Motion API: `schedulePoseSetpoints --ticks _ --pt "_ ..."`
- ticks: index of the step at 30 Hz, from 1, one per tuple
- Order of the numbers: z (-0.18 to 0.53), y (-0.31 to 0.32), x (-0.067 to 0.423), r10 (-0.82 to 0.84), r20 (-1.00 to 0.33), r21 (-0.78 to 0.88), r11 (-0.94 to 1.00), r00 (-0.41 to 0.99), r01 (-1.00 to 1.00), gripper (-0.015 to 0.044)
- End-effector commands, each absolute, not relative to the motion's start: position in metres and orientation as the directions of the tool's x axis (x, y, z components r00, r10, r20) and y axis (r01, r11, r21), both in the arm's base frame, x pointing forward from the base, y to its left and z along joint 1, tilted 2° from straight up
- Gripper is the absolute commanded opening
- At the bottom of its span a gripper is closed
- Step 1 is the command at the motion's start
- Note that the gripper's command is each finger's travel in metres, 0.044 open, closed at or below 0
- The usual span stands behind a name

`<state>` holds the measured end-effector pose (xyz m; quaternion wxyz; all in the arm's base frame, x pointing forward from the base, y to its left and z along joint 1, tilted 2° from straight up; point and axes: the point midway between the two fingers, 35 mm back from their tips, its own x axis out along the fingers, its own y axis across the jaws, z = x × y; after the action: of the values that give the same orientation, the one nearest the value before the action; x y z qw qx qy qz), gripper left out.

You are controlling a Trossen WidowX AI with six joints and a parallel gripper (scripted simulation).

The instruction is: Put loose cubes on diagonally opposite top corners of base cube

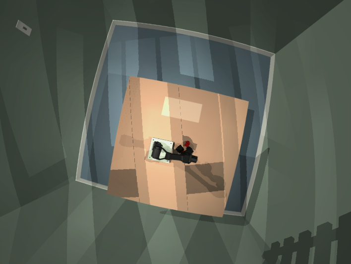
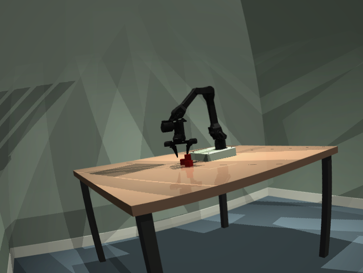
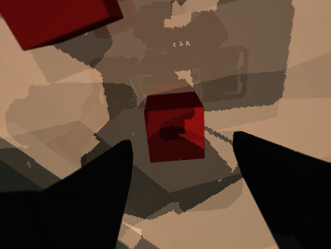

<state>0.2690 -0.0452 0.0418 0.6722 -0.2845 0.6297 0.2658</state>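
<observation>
On the tan table (image 2: 240,178), ahead of the arm's pale base plate (image 2: 230,153): three red cubes in a tight cluster. Loose cube (image 3: 175,126), on the table surface, lies below and between the two dark fingers, untouched by either. Second cube (image 3: 56,19), at the wrist view's upper left corner, apparently the one sitting atop the base cube (image 2: 189,163); exact seating too small to confirm. Gripper (image 2: 181,153): fingers spread, holding nothing, tips pointing down and hanging just above the cluster.
</observation>
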Motion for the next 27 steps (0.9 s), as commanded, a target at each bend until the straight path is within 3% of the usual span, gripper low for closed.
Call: schedulePoseSetpoints --ticks 1,14,20,27 --pt "0.033 -0.044 0.268 0.005 -0.998 -0.039 0.696 0.060 -0.717 0.0265" --pt "0.014 -0.044 0.268 0.005 -0.998 -0.039 0.696 0.059 -0.717 0.0265" --pt "0.014 -0.044 0.268 0.005 -0.998 -0.039 0.696 0.059 -0.717 0.0107" --pt "0.022 -0.044 0.269 0.005 -0.998 -0.039 0.696 0.060 -0.717 0.0105"
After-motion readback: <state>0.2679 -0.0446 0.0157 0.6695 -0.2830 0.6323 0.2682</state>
